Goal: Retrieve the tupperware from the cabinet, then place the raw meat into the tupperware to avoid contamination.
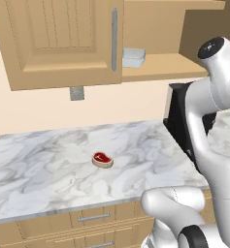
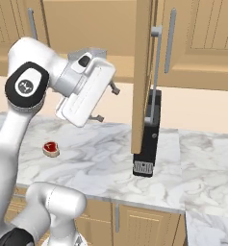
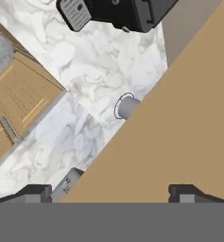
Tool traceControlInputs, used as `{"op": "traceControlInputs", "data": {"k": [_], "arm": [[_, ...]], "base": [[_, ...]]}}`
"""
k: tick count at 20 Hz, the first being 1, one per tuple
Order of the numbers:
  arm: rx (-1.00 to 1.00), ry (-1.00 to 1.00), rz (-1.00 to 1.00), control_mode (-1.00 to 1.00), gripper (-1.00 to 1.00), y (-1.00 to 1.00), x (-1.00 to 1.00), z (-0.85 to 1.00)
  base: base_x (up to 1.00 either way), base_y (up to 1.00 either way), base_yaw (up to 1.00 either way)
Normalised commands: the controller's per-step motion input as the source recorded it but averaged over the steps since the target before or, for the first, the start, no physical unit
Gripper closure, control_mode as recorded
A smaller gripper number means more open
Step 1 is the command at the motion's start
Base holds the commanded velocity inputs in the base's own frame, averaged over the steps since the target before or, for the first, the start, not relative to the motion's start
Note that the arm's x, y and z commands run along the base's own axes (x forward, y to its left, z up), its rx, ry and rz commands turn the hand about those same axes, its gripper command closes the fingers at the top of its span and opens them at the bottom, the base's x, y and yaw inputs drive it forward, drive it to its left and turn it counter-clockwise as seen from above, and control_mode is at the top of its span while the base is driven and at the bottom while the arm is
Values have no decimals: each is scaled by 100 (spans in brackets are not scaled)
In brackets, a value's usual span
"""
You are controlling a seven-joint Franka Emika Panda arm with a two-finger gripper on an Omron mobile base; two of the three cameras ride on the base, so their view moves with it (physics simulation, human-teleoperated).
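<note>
With the gripper (image 3: 108, 194) spread wide and empty, push right against the open light-wood cabinet door (image 2: 143, 72) to open it wider.

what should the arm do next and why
Probably swing the open gripper toward the door and away from the tupperware. The cabinet stands open, the tupperware sits on its shelf with nothing gripped, and the meat lies bare on the counter, so opening the way to the container comes first.
</note>
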Motion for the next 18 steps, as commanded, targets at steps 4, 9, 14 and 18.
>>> {"op": "traceControlInputs", "data": {"k": [4, 9, 14, 18], "arm": [[16, 5, 11, -100, -100, 40, 0, -6], [20, 5, 14, -100, -100, 40, 0, -15], [23, 4, 18, -100, -100, 42, 0, -23], [23, 0, 20, -100, -100, 47, 0, -28]], "base": [[0, 0, 0], [0, 0, 0], [0, 0, 0], [0, 0, 0]]}}
